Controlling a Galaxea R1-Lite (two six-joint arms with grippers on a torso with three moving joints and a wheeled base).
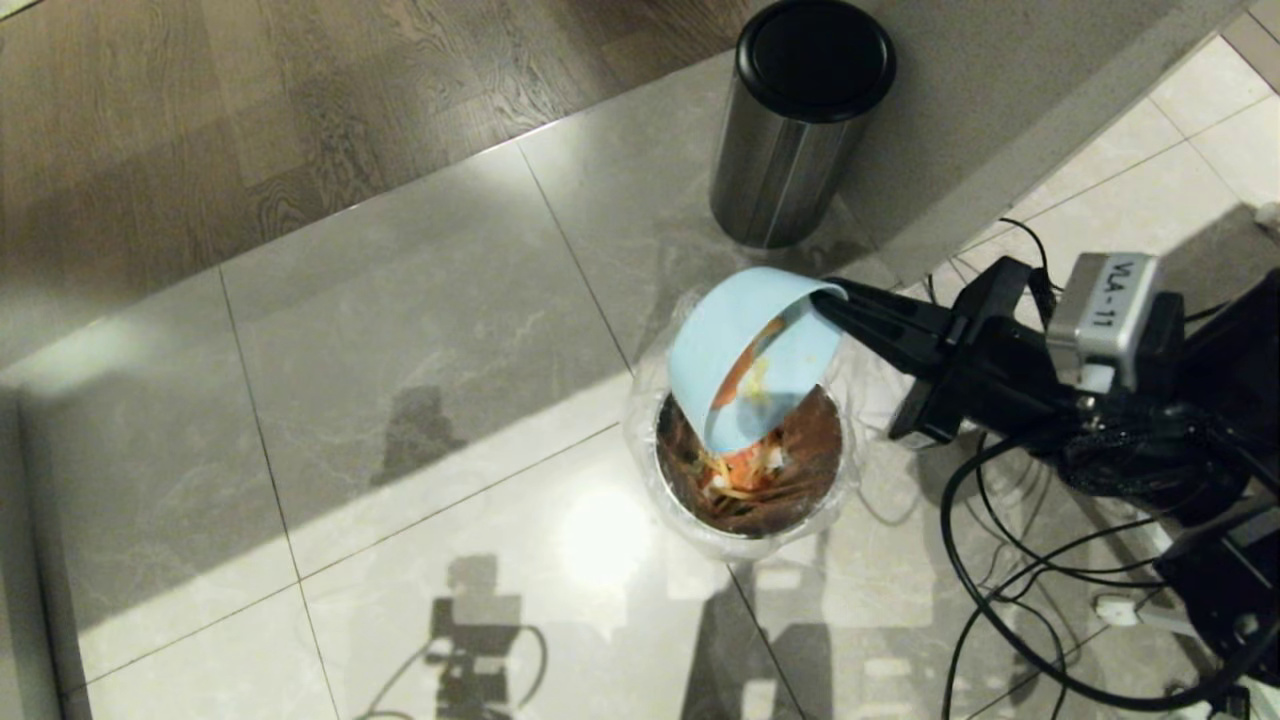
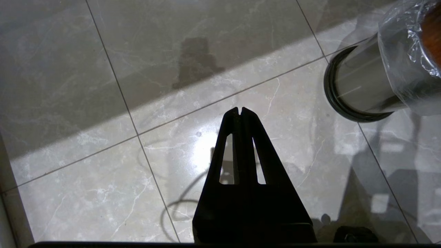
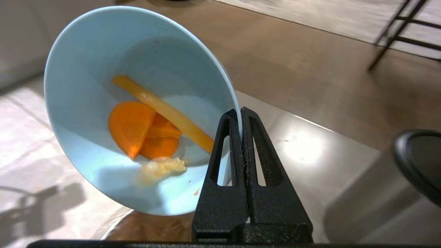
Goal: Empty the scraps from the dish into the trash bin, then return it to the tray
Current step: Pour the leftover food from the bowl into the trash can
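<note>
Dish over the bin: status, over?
Right gripper shut on dish rim, tipped above trash bin. Scraps cling inside. Left gripper shut, empty. Nothing in the way.

The dish (image 1: pixel 745 345) tilts over the trash bin (image 1: pixel 745 520), scraps (image 3: pixel 144 129) inside; another bin (image 1: pixel 790 150) apparently behind.

1. Your right gripper (image 1: pixel 835 300): matte black, two long tapered fingers (image 3: pixel 256 151), each with a slim slot cut through.
2. Silver-grey box (image 1: pixel 1105 305) on the right wrist, marked "VLA-11".
3. Black cables (image 1: pixel 1010 590) loop loosely beneath the right arm.
4. Your left gripper (image 2: pixel 240 111): same black slotted fingers.
</note>
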